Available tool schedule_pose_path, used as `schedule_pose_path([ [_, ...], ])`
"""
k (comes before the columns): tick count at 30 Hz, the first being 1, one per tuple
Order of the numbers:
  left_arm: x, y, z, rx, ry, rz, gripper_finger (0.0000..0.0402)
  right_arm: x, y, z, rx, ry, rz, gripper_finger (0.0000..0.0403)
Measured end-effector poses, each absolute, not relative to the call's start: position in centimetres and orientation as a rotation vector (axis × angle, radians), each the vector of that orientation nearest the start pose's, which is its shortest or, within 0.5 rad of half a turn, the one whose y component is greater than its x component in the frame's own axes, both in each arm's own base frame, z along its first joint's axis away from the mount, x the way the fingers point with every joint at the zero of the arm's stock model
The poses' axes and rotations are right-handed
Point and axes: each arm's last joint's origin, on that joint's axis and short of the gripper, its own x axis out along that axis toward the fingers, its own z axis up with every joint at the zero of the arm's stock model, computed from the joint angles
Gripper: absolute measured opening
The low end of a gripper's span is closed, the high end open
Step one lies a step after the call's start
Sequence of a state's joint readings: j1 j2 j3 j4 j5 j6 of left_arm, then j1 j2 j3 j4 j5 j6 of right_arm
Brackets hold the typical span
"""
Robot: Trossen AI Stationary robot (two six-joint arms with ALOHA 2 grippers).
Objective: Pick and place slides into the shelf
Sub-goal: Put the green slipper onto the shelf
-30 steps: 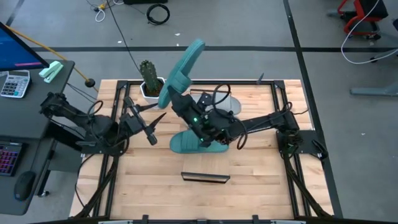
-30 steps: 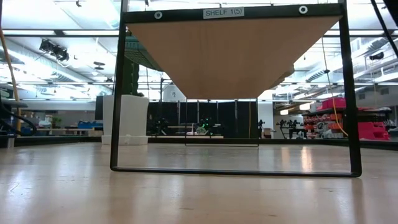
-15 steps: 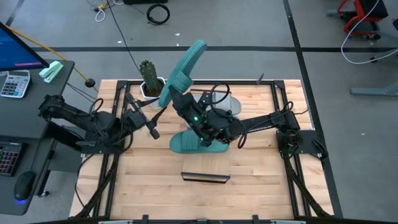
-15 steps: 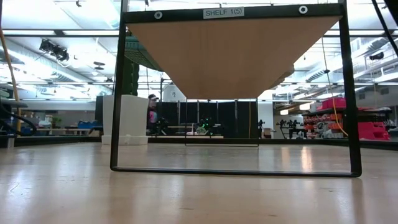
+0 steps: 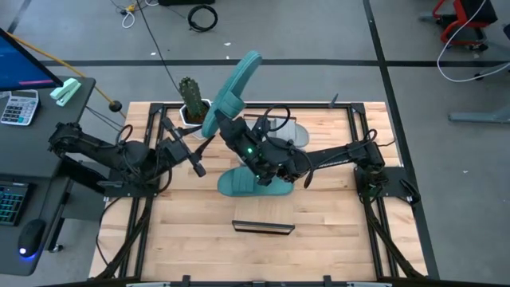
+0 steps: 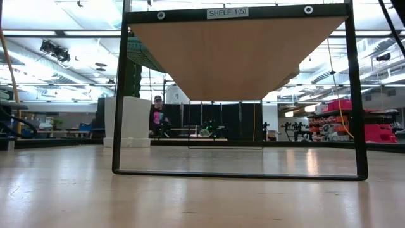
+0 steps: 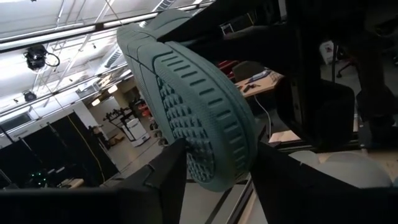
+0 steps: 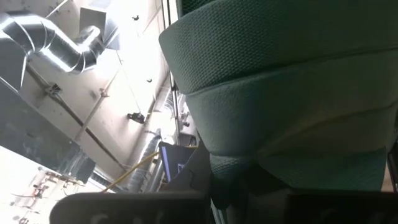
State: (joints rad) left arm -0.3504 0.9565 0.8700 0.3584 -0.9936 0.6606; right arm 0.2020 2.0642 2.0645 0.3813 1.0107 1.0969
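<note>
Teal slide (image 5: 233, 94) is clamped in my right gripper (image 5: 225, 126), fingers closed on its strap end, and is carried in the air above the slatted tabletop (image 5: 199, 231), tilted so that its free end reaches beyond the tabletop's far edge. In the right wrist view the same slide (image 8: 292, 93) fills most of the frame directly ahead of my fingers. My left gripper (image 5: 194, 162) stands just beside the raised slide on the potted cactus side, fingers apart and closed on nothing; in the left wrist view the ribbed sole (image 7: 199, 124) of the raised slide sits between my two dark fingers (image 7: 155, 186), and I cannot tell whether either finger touches it. A second teal slide (image 5: 239, 183) lies flat on top of the shelf directly below the raised slide, partly covered by my right arm. A light grey slide (image 5: 291, 129) lies on top of the shelf just beyond the raised slide's held end, toward my right arm's base, also partly hidden by the arm. The potted cactus (image 5: 190, 97) stands at the tabletop's far edge, near the raised slide. The shelf (image 6: 237, 54), labelled at its top bar, stands close by the raised slide and reaches toward the tabletop's near edge; seen from above it shows as a wooden top between two thin dark bars (image 5: 263, 228). In the low view a person (image 6: 156, 117) is visible far off in the room behind the shelf.
</note>
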Motion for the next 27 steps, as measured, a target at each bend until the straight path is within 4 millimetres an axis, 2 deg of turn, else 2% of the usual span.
schedule_pose_path([
  [11, 19.35, -4.47, 38.06, 0.461, 0.004, 0.69, 0.0109, 46.3, 7.0, 42.67, 1.243, -0.729, -0.541, 0.0017],
  [23, 19.33, -4.45, 38.07, 0.463, 0.006, 0.694, 0.0098, 46.34, 7.1, 42.63, 1.242, -0.716, -0.528, 0.0017],
  [27, 19.32, -4.44, 38.06, 0.462, 0.009, 0.701, 0.0082, 46.36, 7.11, 42.6, 1.241, -0.713, -0.527, 0.0017],
])
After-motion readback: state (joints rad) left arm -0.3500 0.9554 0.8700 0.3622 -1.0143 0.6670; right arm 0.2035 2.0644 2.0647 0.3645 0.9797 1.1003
